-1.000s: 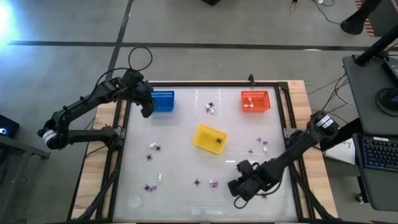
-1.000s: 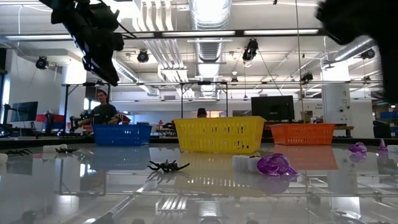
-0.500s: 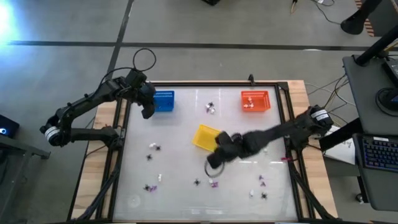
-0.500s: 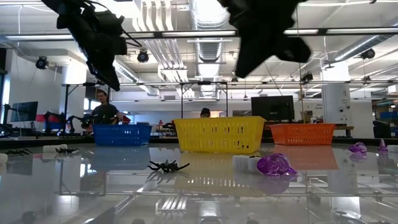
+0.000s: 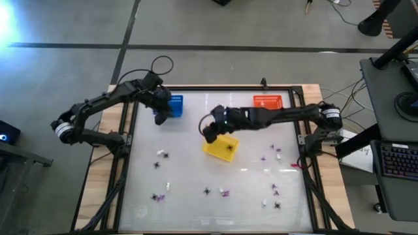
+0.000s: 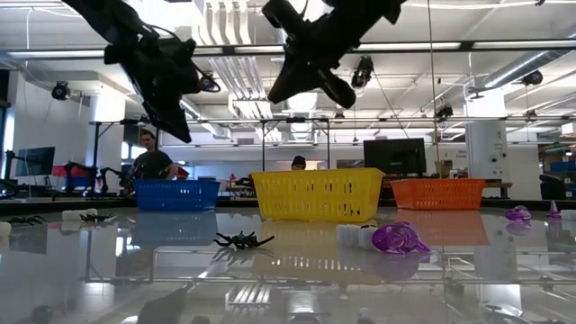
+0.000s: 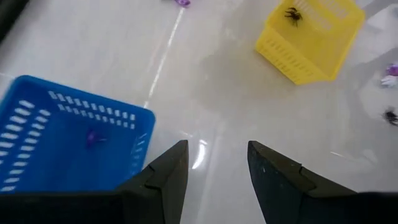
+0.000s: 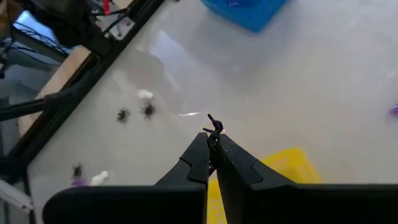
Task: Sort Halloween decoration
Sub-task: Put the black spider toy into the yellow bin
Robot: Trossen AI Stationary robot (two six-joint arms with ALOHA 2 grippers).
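Observation:
My right gripper [image 5: 209,132] reaches across the table and hovers by the far left edge of the yellow basket [image 5: 221,146], shut on a black spider piece [image 8: 214,129]. My left gripper [image 7: 217,158] is open and empty, held above the table beside the blue basket [image 7: 68,143], which holds a purple bit [image 7: 92,138]. A black spider [image 7: 292,14] lies inside the yellow basket. The orange basket [image 5: 268,103] holds white bits. Black, purple and white pieces lie scattered on the table, such as a spider [image 6: 243,240] and a purple bit [image 6: 396,238]. My right gripper pinches the black spider piece [image 8: 216,124] between its two fingertips [image 8: 200,149]. The piece sticks out past the free ends of the fingers and is lifted clear of the table, above the bare surface just beside the yellow basket [image 8: 280,168].
The three baskets stand in the table's far half, the yellow one nearest the middle. Loose pieces lie at the near left [image 5: 155,196], near middle [image 5: 224,193] and near right [image 5: 277,205], and some [image 5: 222,112] lie between the blue and orange baskets. A raised frame [image 5: 124,150] borders the table.
My right gripper has swept from the table's near right area toward the far left, rising, and now hangs by the yellow basket. My left arm has shifted slightly toward the right, staying beside the blue basket.

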